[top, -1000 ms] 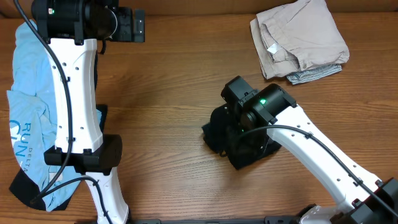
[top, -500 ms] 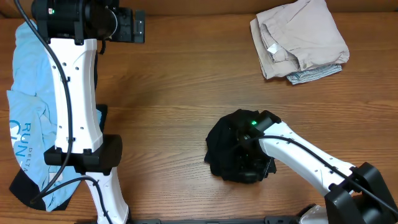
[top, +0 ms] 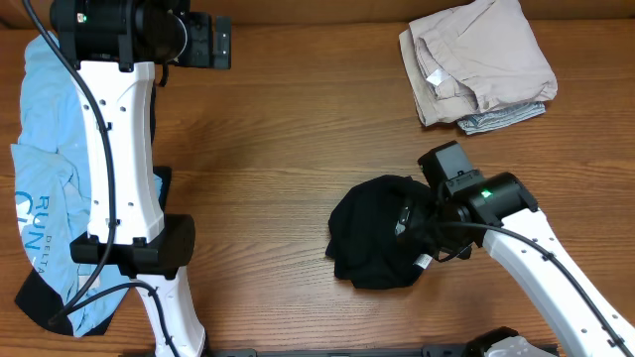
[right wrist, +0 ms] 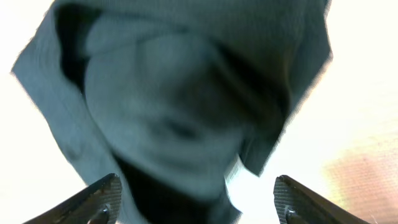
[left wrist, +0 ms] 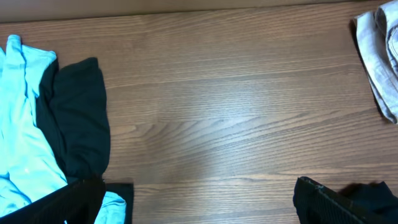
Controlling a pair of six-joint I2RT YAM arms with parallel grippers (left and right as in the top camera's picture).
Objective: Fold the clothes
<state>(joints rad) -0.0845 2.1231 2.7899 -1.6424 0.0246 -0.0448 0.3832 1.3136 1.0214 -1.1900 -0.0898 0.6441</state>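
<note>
A black garment (top: 375,233) lies in a crumpled bundle on the wooden table, right of centre, with a small white label (top: 425,260) at its right edge. My right gripper (top: 415,230) hangs just over that edge, open, with nothing between its fingers. In the right wrist view the black garment (right wrist: 186,93) fills the frame, blurred, ahead of the spread right gripper (right wrist: 199,205). My left gripper (top: 216,42) is at the far left back, open and empty. In the left wrist view the left gripper (left wrist: 205,214) is over bare wood.
A light-blue printed tee (top: 45,188) lies along the left edge, partly under the left arm, with dark fabric (left wrist: 78,118) beside it. Folded beige pieces (top: 481,59) sit at the back right over a grey-patterned piece (top: 501,117).
My right gripper has opened, let go of the black garment and drawn back to the right. The garment now lies as a rounder bundle. The left arm has not moved.
</note>
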